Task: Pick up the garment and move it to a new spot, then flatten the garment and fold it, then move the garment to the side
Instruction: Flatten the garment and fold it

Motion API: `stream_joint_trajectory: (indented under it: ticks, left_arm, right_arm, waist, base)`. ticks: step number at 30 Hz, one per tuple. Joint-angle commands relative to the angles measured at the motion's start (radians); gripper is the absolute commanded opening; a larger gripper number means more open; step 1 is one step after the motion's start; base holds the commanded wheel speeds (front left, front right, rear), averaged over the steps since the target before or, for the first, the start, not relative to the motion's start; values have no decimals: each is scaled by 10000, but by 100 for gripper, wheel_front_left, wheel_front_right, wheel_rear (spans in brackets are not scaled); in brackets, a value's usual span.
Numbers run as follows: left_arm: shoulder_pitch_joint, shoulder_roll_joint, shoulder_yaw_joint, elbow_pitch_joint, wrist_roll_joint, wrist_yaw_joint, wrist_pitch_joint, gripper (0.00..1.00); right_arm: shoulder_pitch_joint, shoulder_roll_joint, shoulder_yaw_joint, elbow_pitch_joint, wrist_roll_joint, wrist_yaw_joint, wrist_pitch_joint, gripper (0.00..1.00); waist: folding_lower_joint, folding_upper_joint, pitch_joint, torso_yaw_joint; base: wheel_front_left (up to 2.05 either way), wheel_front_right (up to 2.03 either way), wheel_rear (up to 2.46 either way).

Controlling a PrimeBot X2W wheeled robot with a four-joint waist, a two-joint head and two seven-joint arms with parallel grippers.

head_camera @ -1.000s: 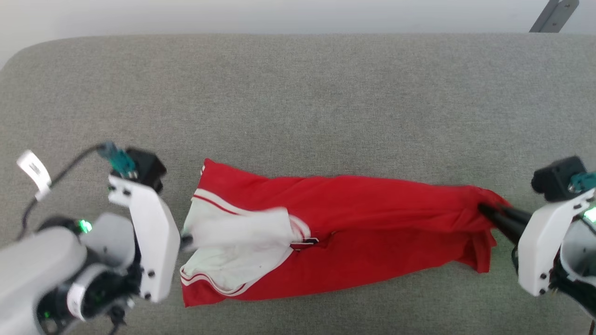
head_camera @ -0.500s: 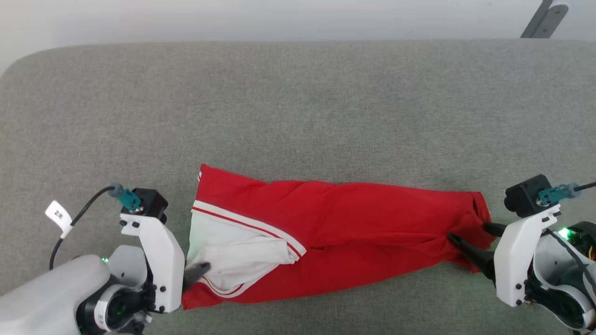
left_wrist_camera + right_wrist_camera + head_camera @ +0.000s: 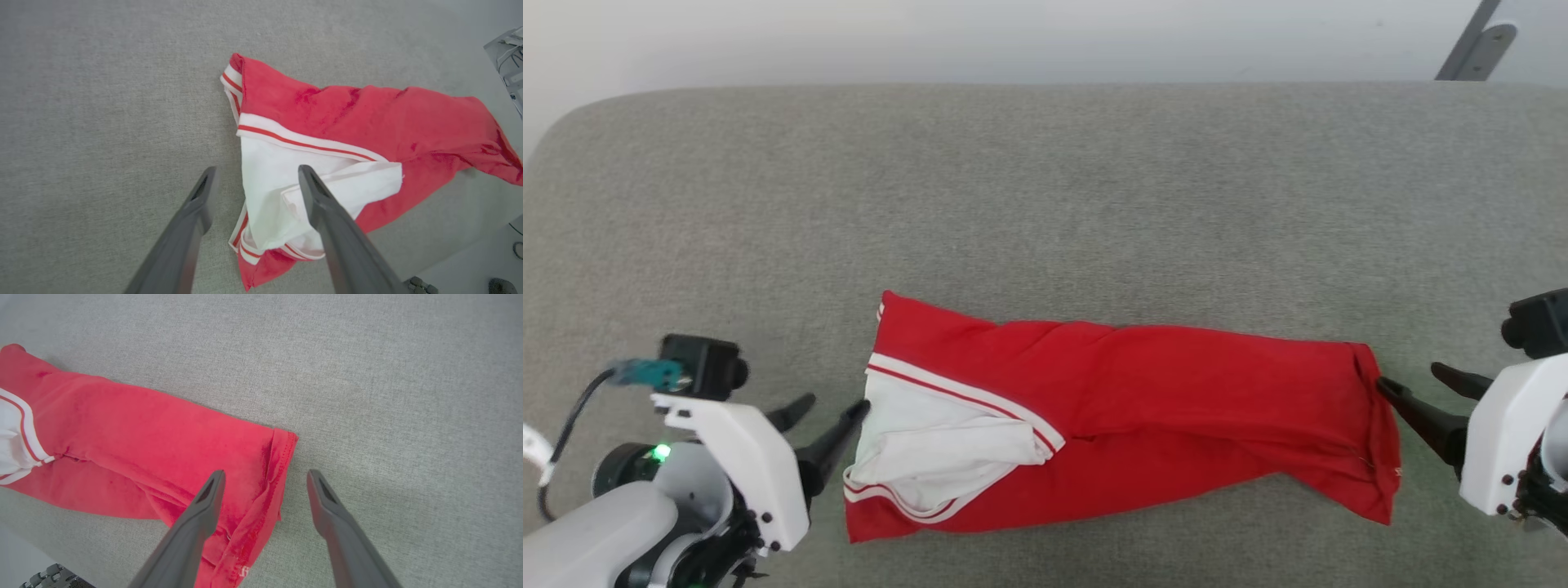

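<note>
Across the grey cushion (image 3: pixel 1045 204) the garment (image 3: pixel 1176 408) lies left-to-right, sleeves (image 3: pixel 931 445) leftward, both jaws wide.

Bench (image 3: pixel 1045 204): grey woven fabric top, padded look, far-left corner rounded. Even, soft light and faint shadows.

Beyond far edge: pale plain strip (image 3: pixel 931 37); cannot tell wall from floor. Grey metal strut (image 3: pixel 1470 49) slants in at top right.

Left wrist view: pale floor (image 3: pixel 470 261) past bench edge, cables (image 3: pixel 508 53) on a grey fixture.

Right wrist view: dark ribbed object (image 3: pixel 49 575), low corner.
</note>
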Motion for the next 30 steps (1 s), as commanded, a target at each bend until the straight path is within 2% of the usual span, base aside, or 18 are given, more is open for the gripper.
stream_joint_trajectory:
  ticks: [1,9,18,23,25,26,27,30]
  left_arm:
    - [153,37,64,-61,136,-72,-193,100]
    - [879,161,535,-43,529,-155,-2366,100]
    - [1955,-336,1442,462,657,-462,-3041,100]
    - [2799,-1115,3016,905,1500,-758,-3043,100]
    - [3192,-1397,3767,1080,2170,-873,-3044,100]
    - [3427,-1613,4095,1115,2395,-1012,-3045,100]
    - [3628,-1807,4418,1161,2730,-1097,-3044,100]
    - [4256,-2288,5370,1323,3541,-1360,-3047,100]
  right_arm:
    - [108,82,-28,1,-33,-4,67,100]
    - [62,584,-718,769,-177,-4,797,100]
    - [-707,935,-156,2447,30,-4,1072,100]
    - [-1159,1143,560,3642,281,-3,1312,100]
    - [-1303,1262,858,4053,518,-1,1508,100]
    - [-1385,1231,1057,4153,575,0,1521,26]
    - [-1435,1222,1113,4310,700,0,1486,0]
    - [-1676,1124,1183,4396,1171,-3,1411,0]
  waist:
    - [0,-1,35,59]
    - [0,-1,241,506]
    - [0,-1,425,978]
    - [0,-1,439,1179]
    - [0,-1,419,1220]
    - [0,-1,405,1256]
    - [0,-1,385,1296]
    - [0,-1,317,1331]
  base:
    - [0,0,0]
    - [0,0,0]
    - [0,0,0]
    - [0,0,0]
    - [0,0,0]
    - [0,0,0]
    - [0,0,0]
    - [0,0,0]
